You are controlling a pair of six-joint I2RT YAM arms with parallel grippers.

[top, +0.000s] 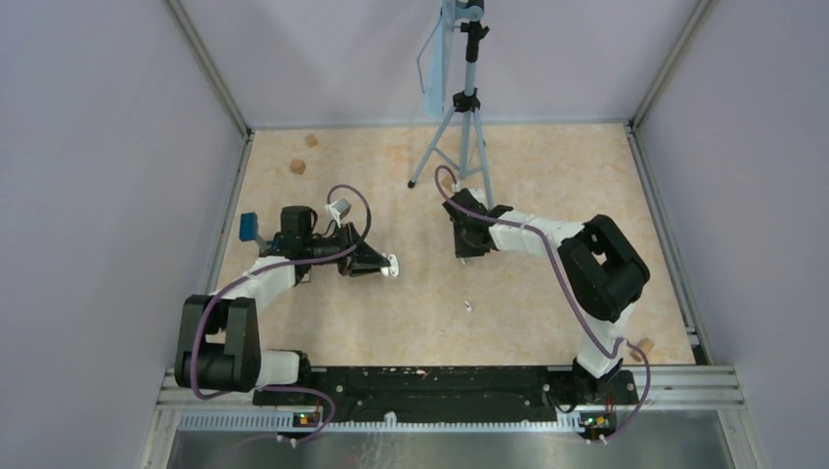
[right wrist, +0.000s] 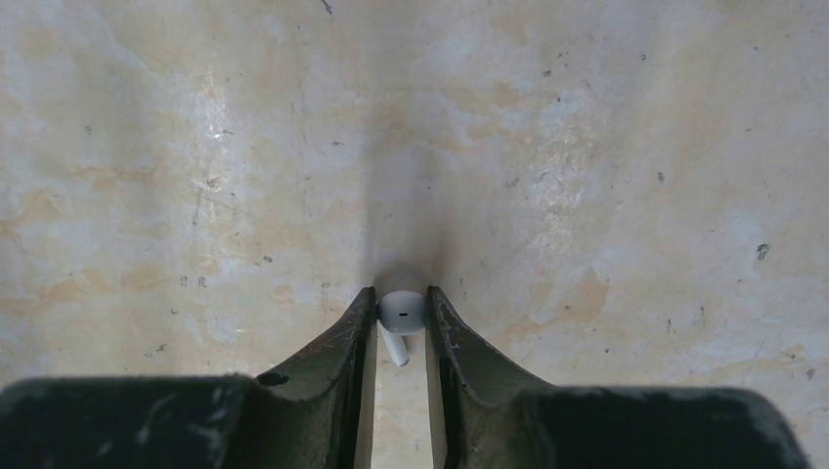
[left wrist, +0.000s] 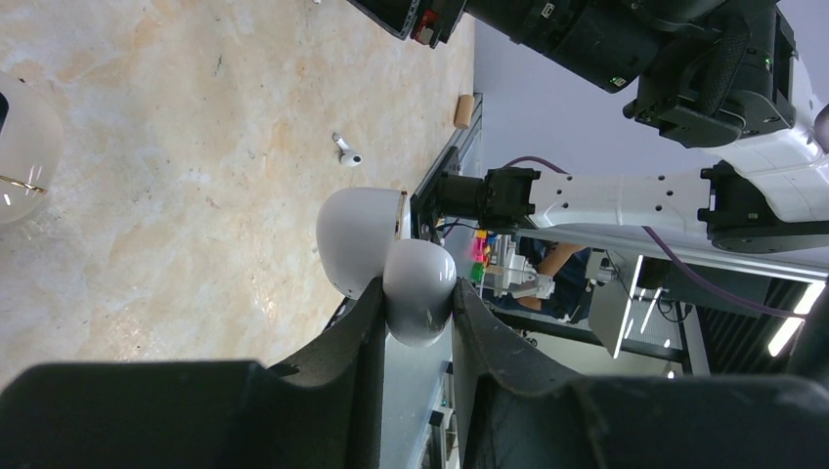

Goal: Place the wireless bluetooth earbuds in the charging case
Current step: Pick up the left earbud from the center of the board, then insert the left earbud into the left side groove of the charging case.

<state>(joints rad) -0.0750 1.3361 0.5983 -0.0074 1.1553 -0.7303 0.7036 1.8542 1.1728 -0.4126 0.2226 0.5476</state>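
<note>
Glossy smooth white plastic charging case (left wrist: 357, 239), smooth white plastic earbud (right wrist: 402, 313), matt mottled beige tabletop (right wrist: 606, 147)

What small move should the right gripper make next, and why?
Probably close the right gripper firmly on the earbud before any lift. Its fingers flank the bud's head on the table, but a firm pinch is not clear. The left gripper holds the open case, ready to receive it.

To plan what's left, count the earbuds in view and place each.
2. One earbud is between the right gripper's jaws, on the table; the other earbud lies loose mid-table. Any inside the left gripper's case would be hidden.
</note>
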